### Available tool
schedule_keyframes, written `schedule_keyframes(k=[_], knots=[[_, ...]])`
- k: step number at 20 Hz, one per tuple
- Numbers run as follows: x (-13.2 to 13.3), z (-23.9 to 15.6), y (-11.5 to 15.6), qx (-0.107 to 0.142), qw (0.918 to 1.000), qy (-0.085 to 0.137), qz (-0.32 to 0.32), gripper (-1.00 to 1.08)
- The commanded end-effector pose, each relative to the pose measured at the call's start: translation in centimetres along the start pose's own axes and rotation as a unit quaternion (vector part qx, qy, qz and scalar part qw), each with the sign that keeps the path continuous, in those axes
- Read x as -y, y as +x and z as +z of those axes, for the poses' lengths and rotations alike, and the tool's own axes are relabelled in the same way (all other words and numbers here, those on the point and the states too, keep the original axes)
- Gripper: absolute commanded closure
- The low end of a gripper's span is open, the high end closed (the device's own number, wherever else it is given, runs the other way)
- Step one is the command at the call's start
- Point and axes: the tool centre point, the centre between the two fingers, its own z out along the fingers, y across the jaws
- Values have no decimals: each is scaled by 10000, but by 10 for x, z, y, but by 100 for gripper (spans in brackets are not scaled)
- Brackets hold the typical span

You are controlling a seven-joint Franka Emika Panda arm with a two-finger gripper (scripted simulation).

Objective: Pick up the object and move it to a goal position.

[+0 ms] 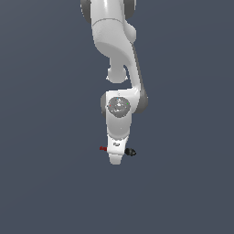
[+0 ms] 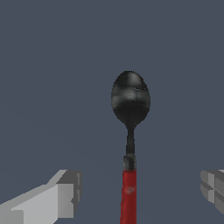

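Observation:
The object is a tiny spoon-like tool with a red handle [image 2: 128, 197], a black shaft and a rounded black head [image 2: 130, 98]. In the wrist view it lies between my two fingers, touched by neither. My gripper [image 2: 140, 192] is open, with one finger [image 2: 65, 197] and the other finger [image 2: 212, 188] wide apart on either side of the handle. In the exterior view my gripper [image 1: 116, 157] points down over the tool and hides its middle. Only the red handle end [image 1: 103, 148] and the black head [image 1: 130, 151] stick out at either side.
A plain dark grey-blue floor [image 1: 45, 183] fills both views. The white arm [image 1: 114, 41] comes down from the top of the exterior view. Nothing else shows.

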Motion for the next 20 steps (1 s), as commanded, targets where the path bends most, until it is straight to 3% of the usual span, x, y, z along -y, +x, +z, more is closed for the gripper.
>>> schedule_keyframes(k=[1, 12, 20], knots=[[-2, 2, -1, -4, 9999, -12, -155, -92], [-3, 7, -3, -7, 9996, -21, -295, -92], [-2, 45, -3, -6, 9995, -22, -315, -92]])
